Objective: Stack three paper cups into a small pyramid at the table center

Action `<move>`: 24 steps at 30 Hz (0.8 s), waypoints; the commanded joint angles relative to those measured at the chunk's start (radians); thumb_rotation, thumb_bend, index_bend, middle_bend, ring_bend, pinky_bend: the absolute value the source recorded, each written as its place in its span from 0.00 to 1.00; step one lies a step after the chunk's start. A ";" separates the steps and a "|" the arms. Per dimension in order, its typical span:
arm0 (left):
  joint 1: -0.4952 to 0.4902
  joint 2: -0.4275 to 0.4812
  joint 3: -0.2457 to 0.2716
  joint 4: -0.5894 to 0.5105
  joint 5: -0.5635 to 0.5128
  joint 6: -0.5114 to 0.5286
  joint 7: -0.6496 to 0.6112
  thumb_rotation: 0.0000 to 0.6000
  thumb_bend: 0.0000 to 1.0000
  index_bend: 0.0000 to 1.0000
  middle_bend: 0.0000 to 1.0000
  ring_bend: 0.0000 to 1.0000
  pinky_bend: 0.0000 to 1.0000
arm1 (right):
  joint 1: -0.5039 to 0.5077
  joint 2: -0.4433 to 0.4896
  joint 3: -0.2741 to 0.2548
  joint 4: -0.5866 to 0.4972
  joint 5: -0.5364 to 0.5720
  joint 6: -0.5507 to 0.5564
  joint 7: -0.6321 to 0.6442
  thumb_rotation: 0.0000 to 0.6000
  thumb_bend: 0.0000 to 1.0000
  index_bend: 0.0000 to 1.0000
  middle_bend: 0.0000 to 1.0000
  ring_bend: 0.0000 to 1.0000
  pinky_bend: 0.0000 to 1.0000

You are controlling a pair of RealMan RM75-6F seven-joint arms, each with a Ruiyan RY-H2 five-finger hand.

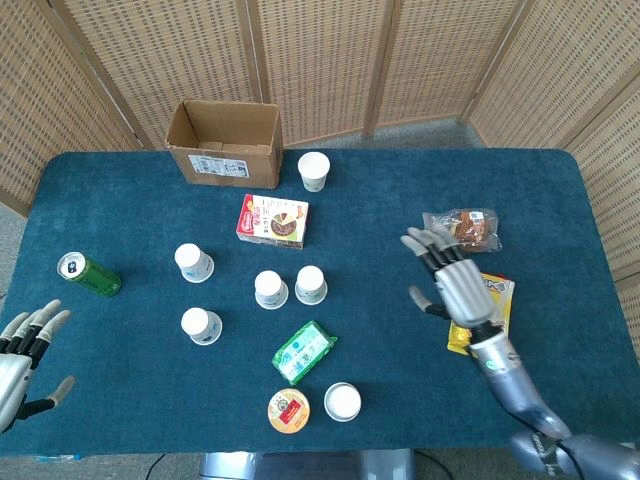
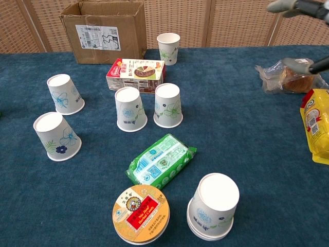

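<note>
Nearest the robot on the blue table point(image 1: 150, 400), an upside-down paper cup point(image 2: 213, 206) stands beside a round tin point(image 2: 141, 213) whose red and gold label carries writing too small to read. Just behind them lies a green packet point(image 2: 160, 166) with a white printed panel, also illegible. At the left edge of the head view the left hand point(image 1: 22, 350) hovers at the table's near corner, fingers spread and holding nothing, its lower part cut off by the frame. The right hand point(image 1: 452, 283) hangs over the right side above a yellow snack bag point(image 1: 487, 318), fingers splayed and empty; the chest view catches only its fingertips at the top right corner. Near the middle, two inverted cups point(image 2: 130, 109) and point(image 2: 168, 105) stand just beside each other, apart, with nothing stacked on them. Two more inverted cups point(image 2: 55, 136) and point(image 2: 65, 94) sit to the left, and a green can point(image 1: 88, 274) lies beyond them. Behind the pair is a red box point(image 2: 135, 75) with pictured food, with a wrapped pastry point(image 1: 460, 229) far off to the right, then an upright cup point(image 2: 168, 48), and a cardboard box point(image 2: 103, 31) bearing a white shipping label, unreadable.
</note>
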 commanded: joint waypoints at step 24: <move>-0.055 -0.025 -0.008 -0.015 -0.023 -0.106 0.067 1.00 0.36 0.00 0.00 0.00 0.00 | -0.311 0.183 -0.121 -0.013 0.008 0.139 0.103 1.00 0.37 0.09 0.07 0.05 0.00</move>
